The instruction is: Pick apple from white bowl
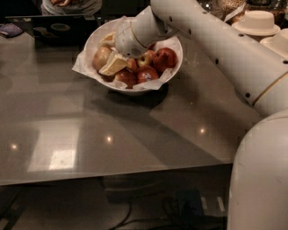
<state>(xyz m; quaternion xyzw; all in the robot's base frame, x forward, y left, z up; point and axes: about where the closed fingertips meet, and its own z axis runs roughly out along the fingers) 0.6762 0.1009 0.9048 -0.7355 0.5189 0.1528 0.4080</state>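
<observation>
Progress looks partial: our pincer is down inside the white bowl, where the apple lies unlifted; whether it grasps anything we cannot tell, and lifting out remains

The place looked like an office snack corner or a test lab rather than a home. A long grey table with a glossy top mirrored ceiling lights, and cables hung loose beneath it at the bottom of the frame. Stacks of paper bowls stood at the upper right, a person stood at the top left, and a robot's gripper reached into a white bowl of apples at top centre.
</observation>
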